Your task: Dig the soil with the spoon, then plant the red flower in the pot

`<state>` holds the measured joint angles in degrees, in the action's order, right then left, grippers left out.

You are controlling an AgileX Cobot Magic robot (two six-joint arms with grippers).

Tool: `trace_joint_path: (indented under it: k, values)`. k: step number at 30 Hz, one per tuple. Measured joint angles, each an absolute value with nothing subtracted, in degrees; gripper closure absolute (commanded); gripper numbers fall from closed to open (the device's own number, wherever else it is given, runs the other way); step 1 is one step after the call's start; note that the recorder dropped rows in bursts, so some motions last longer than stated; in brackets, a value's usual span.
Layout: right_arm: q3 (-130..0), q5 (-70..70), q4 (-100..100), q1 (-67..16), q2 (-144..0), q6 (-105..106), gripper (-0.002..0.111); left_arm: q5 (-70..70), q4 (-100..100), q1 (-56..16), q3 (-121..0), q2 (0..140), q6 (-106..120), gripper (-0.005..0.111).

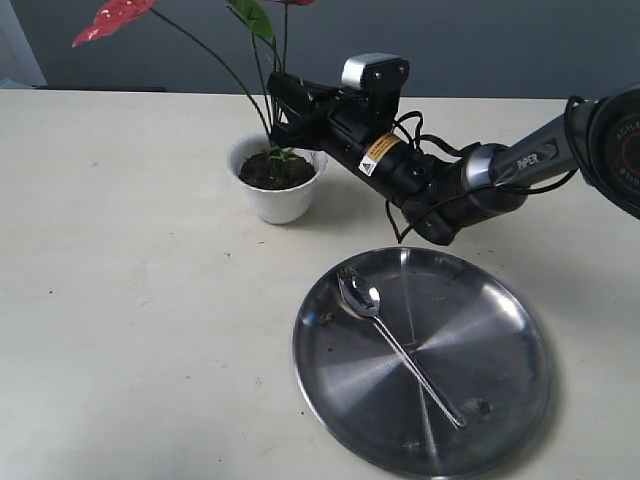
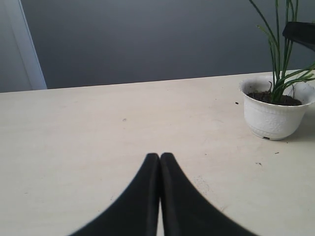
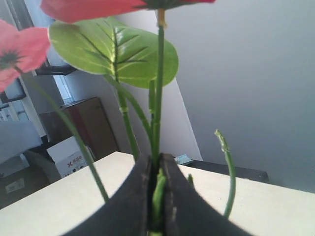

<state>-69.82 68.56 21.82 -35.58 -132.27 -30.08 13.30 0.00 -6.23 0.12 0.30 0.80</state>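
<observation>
The white pot (image 1: 277, 195) stands on the table with dark soil (image 1: 275, 171) in it. The red flower (image 1: 113, 17) rises from the pot, its green stems (image 3: 158, 88) standing in the soil. My right gripper (image 1: 281, 122) is shut on those stems just above the pot's rim; its fingers (image 3: 173, 196) pinch a green stem. The silver spoon (image 1: 398, 342) lies on the round steel plate (image 1: 500, 400). My left gripper (image 2: 160, 157) is shut on nothing, well above bare table, with the pot (image 2: 274, 115) off to one side ahead of it.
The steel plate sits at the front right of the table, with a few soil crumbs (image 1: 482, 406) on it. The right arm (image 1: 470, 180) stretches over the table from the right, above the plate's far edge.
</observation>
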Motion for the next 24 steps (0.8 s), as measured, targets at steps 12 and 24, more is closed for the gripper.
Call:
trace_joint_path:
  k: [12, 24]
  values:
    - [-68.5, 69.4, 21.6, -35.6, -131.9, -31.1, 0.108, 13.3, 0.0, -6.2, 0.1, 0.3, 0.8, 0.106]
    - [-68.5, 67.5, 21.5, -35.6, -131.3, -32.4, 0.108, 13.3, 0.0, -6.2, 0.1, 0.3, 0.8, 0.106]
